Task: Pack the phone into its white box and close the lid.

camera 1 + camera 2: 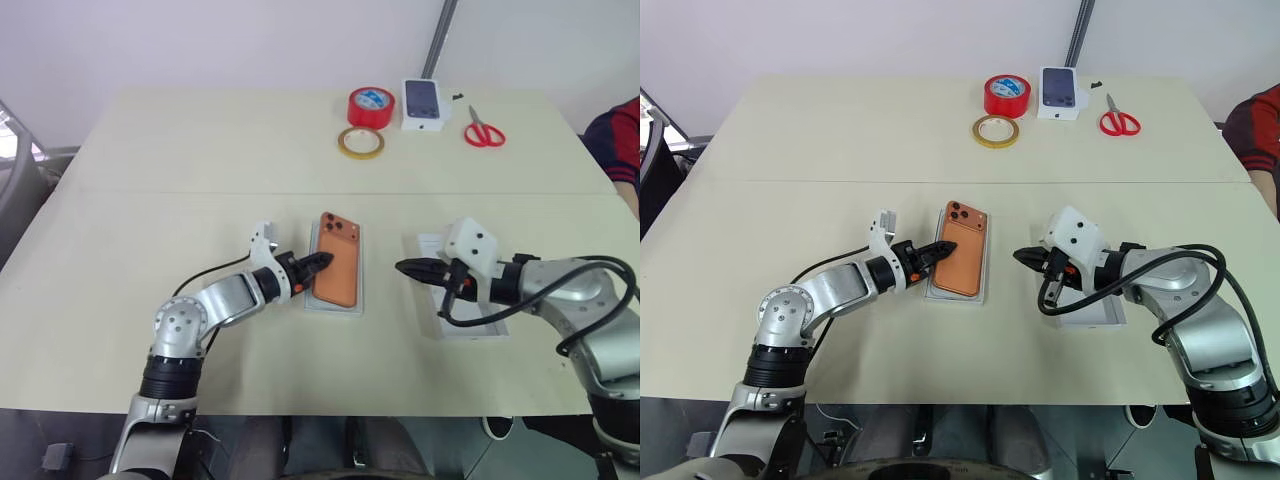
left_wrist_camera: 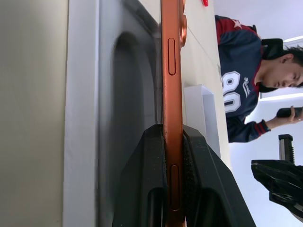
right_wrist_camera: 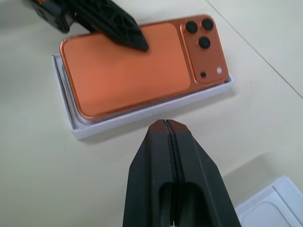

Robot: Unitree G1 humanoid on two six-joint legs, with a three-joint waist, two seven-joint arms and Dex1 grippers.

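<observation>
— Both my arms reach in over the near edge of the table (image 1: 150, 210). What does my left gripper (image 1: 318, 264) have?

— It pinches the phone (image 1: 338, 258) by its long side edge, one finger (image 2: 142, 184) under it and one finger above, tight against the orange frame.

— And where does the phone sit?

— Over the box (image 1: 334, 303), camera cluster toward the far end, held tilted with the gripped edge raised off the tray.

— My right gripper (image 1: 402, 267)?

— Empty, with the fingers (image 3: 151, 165) pressed together. It points at the phone from the right, clear of it.

— The lid (image 1: 440, 325)?

— Hollow side up, lying under my right wrist, well apart from the box.

— What lies farther off?

— Two tape rolls, red (image 1: 371, 106) and yellow (image 1: 360, 142), a small box (image 1: 427, 104) with a printed phone, red scissors (image 1: 484, 130). A person (image 2: 248, 80) sits at the table's right end.
</observation>
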